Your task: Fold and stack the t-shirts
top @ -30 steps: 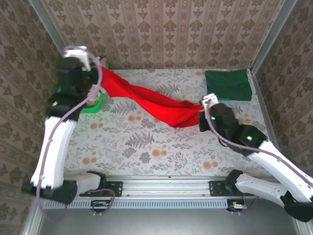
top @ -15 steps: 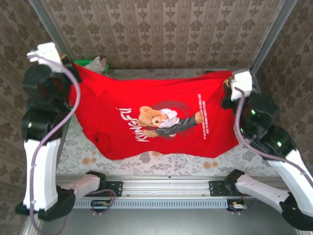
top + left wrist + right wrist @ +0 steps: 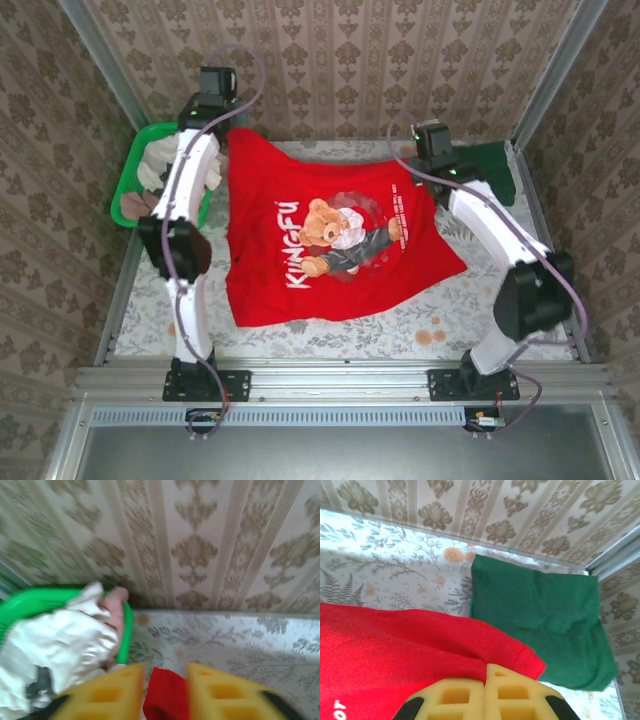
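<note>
The red t-shirt (image 3: 330,235) lies with its near part on the table, its far edge still in the air, teddy-bear print and white lettering facing up. My left gripper (image 3: 228,140) is at its far left corner. In the left wrist view its yellow fingers (image 3: 105,692) stand apart, and a red cloth corner (image 3: 167,697) lies loosely between them. My right gripper (image 3: 422,168) is at the far right corner. Its jaws (image 3: 485,666) are shut on the red hem (image 3: 470,650). The folded dark green t-shirt (image 3: 545,620) lies just beyond, at the table's far right corner (image 3: 495,175).
A green basket (image 3: 128,185) with pale clothes (image 3: 55,640) sits at the far left, close beside my left gripper. Patterned walls enclose the table (image 3: 450,310) on three sides. A metal rail (image 3: 330,380) runs along the near edge.
Half a second ago both grippers held the red shirt up, stretched out in the air. Now its far edge is still in the air, both arms reach to the far side, and the left jaws have parted.
</note>
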### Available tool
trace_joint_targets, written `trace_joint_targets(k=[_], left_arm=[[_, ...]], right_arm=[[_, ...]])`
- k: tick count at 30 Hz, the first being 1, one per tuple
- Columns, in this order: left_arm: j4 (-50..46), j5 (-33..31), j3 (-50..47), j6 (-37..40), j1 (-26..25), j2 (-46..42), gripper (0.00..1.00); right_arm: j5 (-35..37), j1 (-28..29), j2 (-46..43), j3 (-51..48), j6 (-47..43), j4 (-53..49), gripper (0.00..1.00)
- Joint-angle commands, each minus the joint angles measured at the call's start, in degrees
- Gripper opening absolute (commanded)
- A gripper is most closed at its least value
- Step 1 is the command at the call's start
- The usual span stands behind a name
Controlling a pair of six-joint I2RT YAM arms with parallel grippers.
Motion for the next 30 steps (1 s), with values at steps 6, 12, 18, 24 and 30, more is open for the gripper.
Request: trace_joint_targets(k=[6, 12, 18, 24, 30], left_arm=[[-18.0, 7.4, 19.2, -3.0, 1.4, 10.1, 0.97], [-11.1, 9.2, -18.7, -2.9, -0.2, -16.8, 1.0], [12.3, 13.8, -69.7, -11.8, -2.3, -49.3, 1.0], [16.6, 16.9, -87.6, -16.4, -3.9, -53.0, 0.94], [19.1, 18.5, -88.8, -16.9, -4.4, -49.5, 0.92]], right_arm=[[3.3, -1.6, 19.8, 24.2, 1.3, -13.5, 0.57], [-0.2, 0.3, 11.0, 19.0, 5.4, -21.7, 0.83], [-17.5, 4.0, -4.6, -13.7, 16.6, -4.5, 0.83], [-14.2, 1.9, 3.1, -11.3, 20.9, -7.2, 0.76], [-5.2, -3.5, 13.3, 6.8, 20.0, -15.8, 0.72]])
